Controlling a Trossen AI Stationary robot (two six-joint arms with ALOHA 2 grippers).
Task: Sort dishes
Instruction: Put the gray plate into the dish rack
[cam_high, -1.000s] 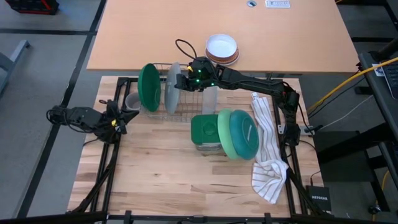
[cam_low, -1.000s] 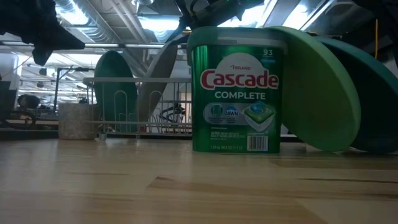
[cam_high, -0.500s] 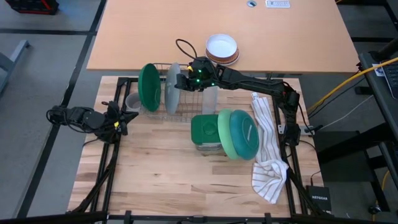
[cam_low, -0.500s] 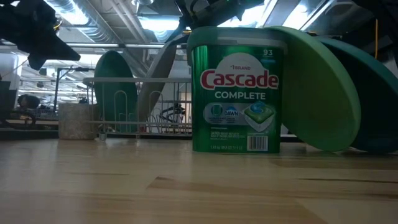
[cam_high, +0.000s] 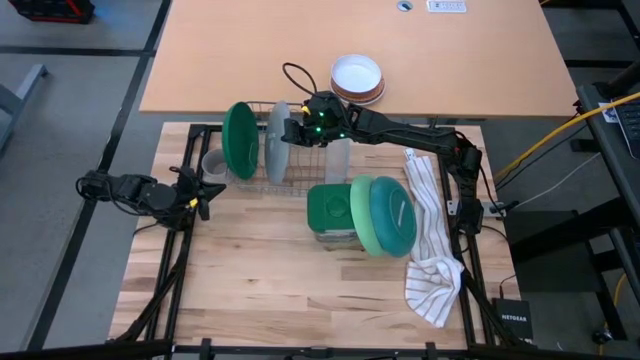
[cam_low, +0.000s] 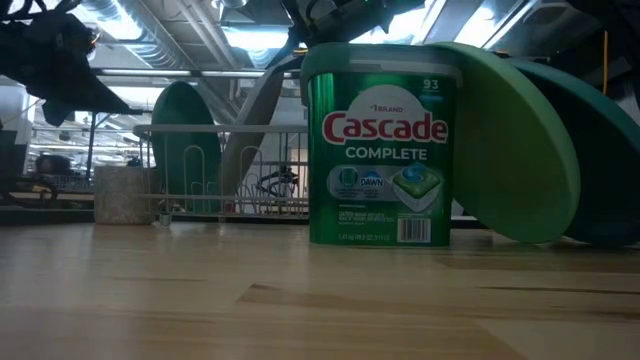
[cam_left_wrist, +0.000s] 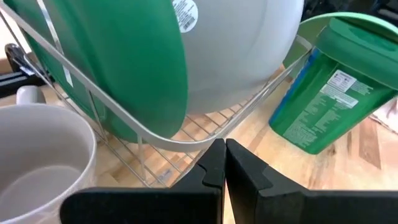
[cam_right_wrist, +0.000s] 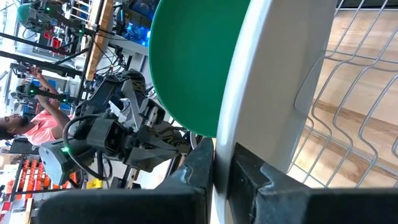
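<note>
Evidently the right pincer (cam_high: 291, 131) pinches the grey plate (cam_high: 277, 141) in the rack (cam_high: 318, 160); left pincer (cam_high: 205, 194) pressed together.

Low view: the teal plate (cam_low: 605, 160) runs off the right edge, half hidden behind the light green plate (cam_low: 520, 140); the Cascade tub (cam_low: 378, 145) masks the rack's right end.

A robotics lab: open ceiling ducts (cam_low: 150, 40), equipment racks (cam_right_wrist: 43, 18) and cabling behind the table.

Grey floor (cam_high: 70, 110), tan desk (cam_high: 300, 40) behind the wooden worktable (cam_high: 270, 270), bright ceiling lights (cam_low: 250, 35) overhead
</note>
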